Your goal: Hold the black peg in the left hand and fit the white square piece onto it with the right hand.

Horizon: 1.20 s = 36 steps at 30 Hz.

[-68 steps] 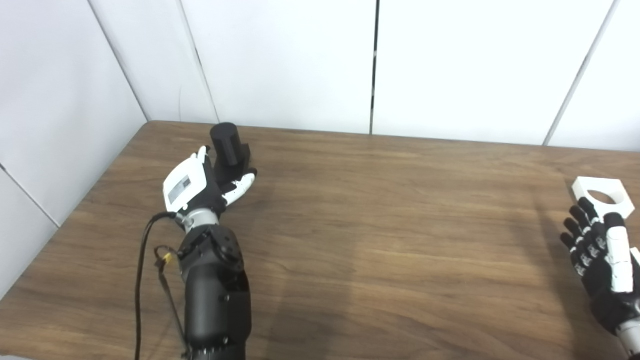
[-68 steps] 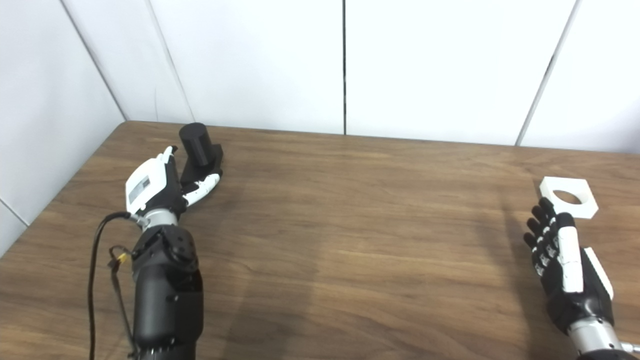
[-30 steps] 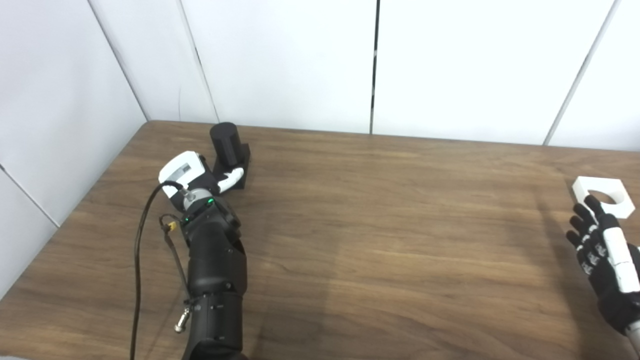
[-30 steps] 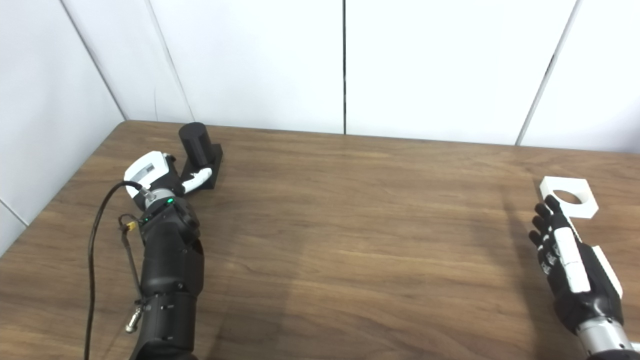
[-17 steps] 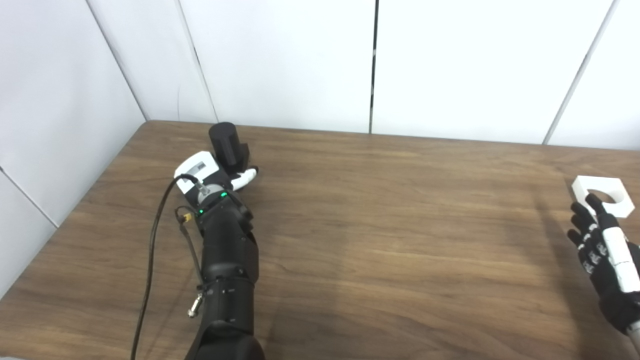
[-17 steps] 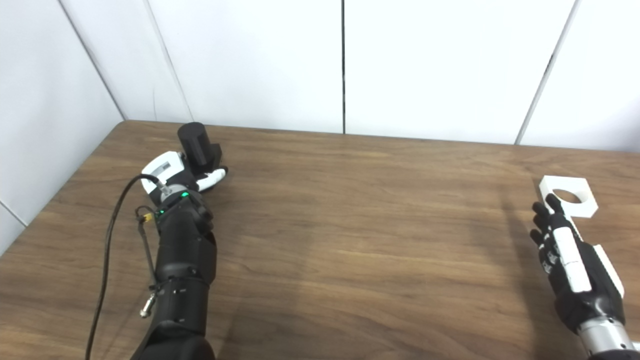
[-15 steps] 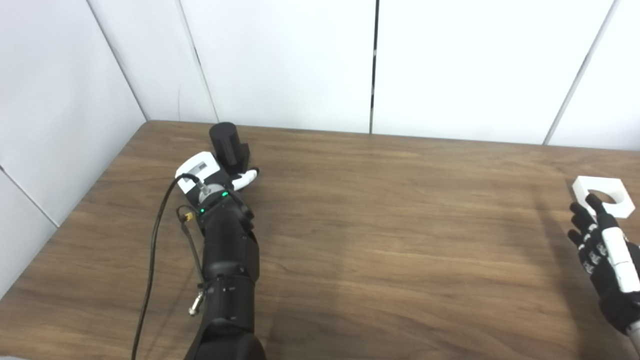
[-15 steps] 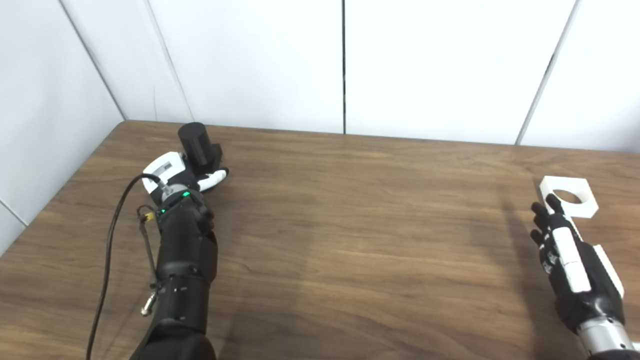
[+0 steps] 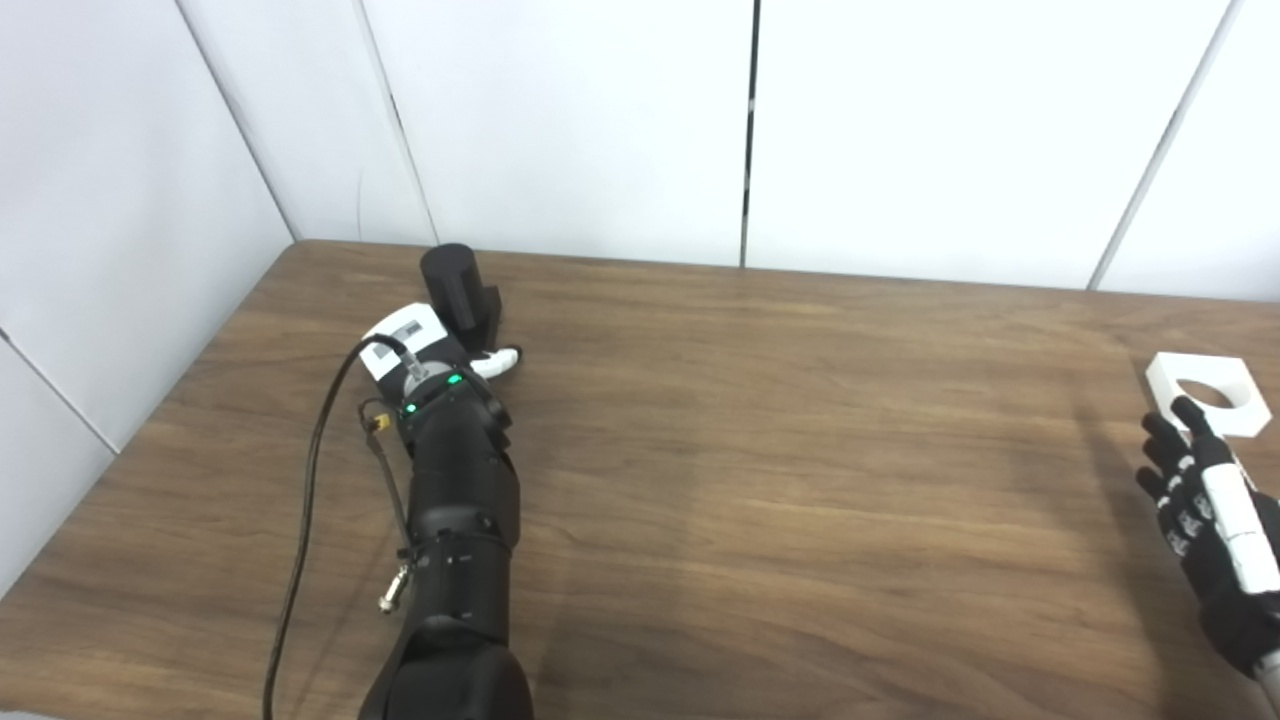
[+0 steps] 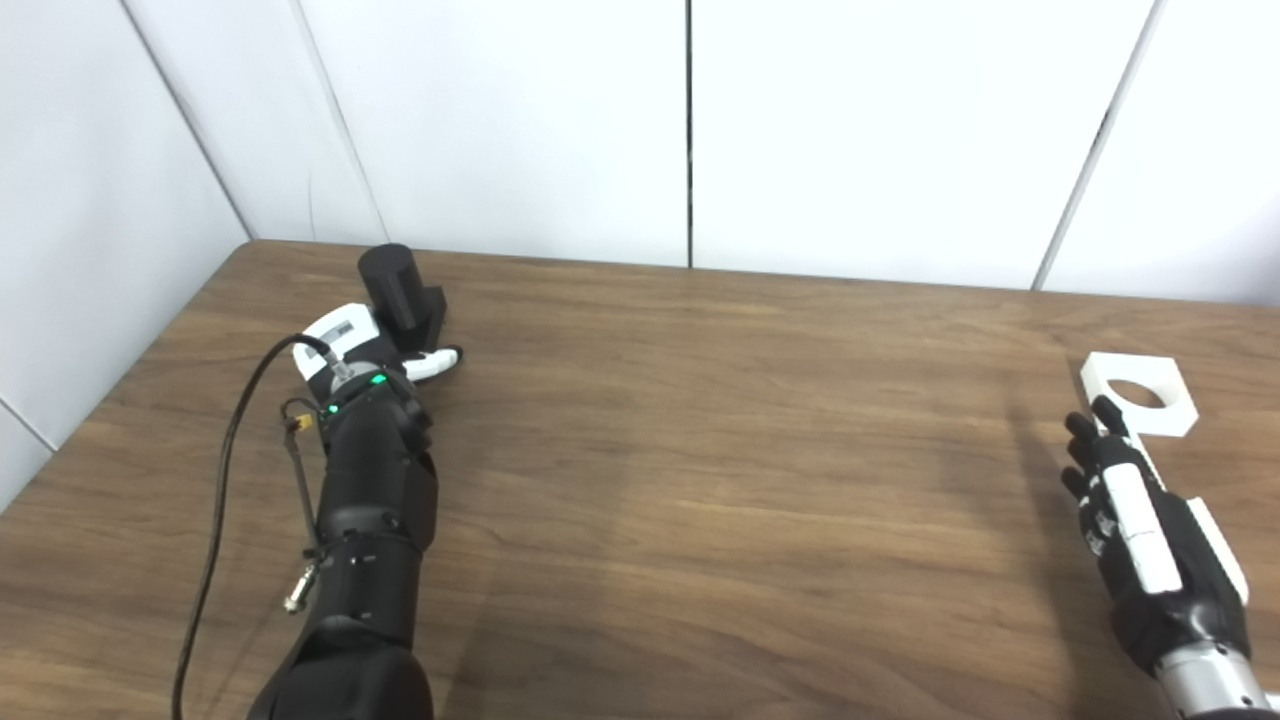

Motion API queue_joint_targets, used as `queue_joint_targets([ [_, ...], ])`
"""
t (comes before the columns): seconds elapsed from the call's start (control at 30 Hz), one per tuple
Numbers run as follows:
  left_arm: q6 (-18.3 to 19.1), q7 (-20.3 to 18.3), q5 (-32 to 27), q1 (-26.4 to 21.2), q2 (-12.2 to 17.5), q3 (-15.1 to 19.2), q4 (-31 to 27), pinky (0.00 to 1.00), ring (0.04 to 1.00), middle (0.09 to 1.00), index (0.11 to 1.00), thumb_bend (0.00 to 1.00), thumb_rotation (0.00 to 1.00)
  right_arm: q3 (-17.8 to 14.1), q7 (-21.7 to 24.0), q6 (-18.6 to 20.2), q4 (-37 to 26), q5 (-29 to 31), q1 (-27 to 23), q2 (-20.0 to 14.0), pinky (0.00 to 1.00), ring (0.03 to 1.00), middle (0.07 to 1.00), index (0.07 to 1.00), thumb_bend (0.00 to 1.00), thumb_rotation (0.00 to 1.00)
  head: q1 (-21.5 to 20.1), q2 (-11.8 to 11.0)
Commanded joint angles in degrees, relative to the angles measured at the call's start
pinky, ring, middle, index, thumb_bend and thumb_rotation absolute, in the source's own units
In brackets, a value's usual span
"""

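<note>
While the left hand [image 9: 432,345] crowds the black peg [image 9: 455,295] at the desk's [image 9: 760,450] far-left corner, I can't tell whether its fingers have closed.
Right eye view: right hand [image 10: 1135,520], fingers spread and empty, sits just short of the white square piece [image 10: 1140,395]; best secure the peg's base squarely first.

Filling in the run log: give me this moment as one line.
left hand: at black peg, grip unclear | right hand: open, beside white square piece | piece flat on table | fit: not started
</note>
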Motion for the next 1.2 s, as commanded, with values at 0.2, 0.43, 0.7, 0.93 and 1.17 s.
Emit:
queue_joint_targets([
  [0.2,0.0,0.4,-1.4,-1.5,2.1,-0.3,-0.6,1.00,1.000,1.000,0.799,0.67,0.45,-0.6,1.1,-1.7,-1.3,1.3,-1.5,-1.4,1.00,1.000,0.960,1.000,0.68,0.79,0.1,0.1],
  [0.43,0.0,6.2,-6.6,-0.8,1.4,1.0,-1.1,1.00,1.000,1.000,0.516,0.53,0.07,-0.5,1.9,-2.4,-0.9,1.2,-1.5,-2.3,1.00,1.000,0.960,1.000,0.64,0.81,0.2,0.3],
  [0.7,0.0,7.1,-8.7,-0.5,1.9,0.0,-1.0,1.00,1.000,0.988,0.491,0.52,0.05,-0.8,2.2,-2.5,-0.6,1.6,-1.8,-2.2,1.00,1.000,0.948,1.000,0.62,0.79,0.1,0.3],
  [0.93,0.0,6.6,-10.6,0.6,2.4,-1.7,-1.9,1.00,1.000,0.988,0.493,0.52,0.05,-0.6,2.4,-3.1,-0.2,1.2,-1.8,-2.2,1.00,1.000,0.941,1.000,0.61,0.79,-0.3,0.1],
  [1.17,0.0,4.2,-15.1,2.1,5.3,-7.3,-3.4,0.90,0.968,0.952,0.495,0.51,0.06,-0.2,2.6,-2.6,-0.8,1.0,-1.4,-2.2,1.00,1.000,0.950,1.000,0.60,0.80,-1.6,0.2],
])
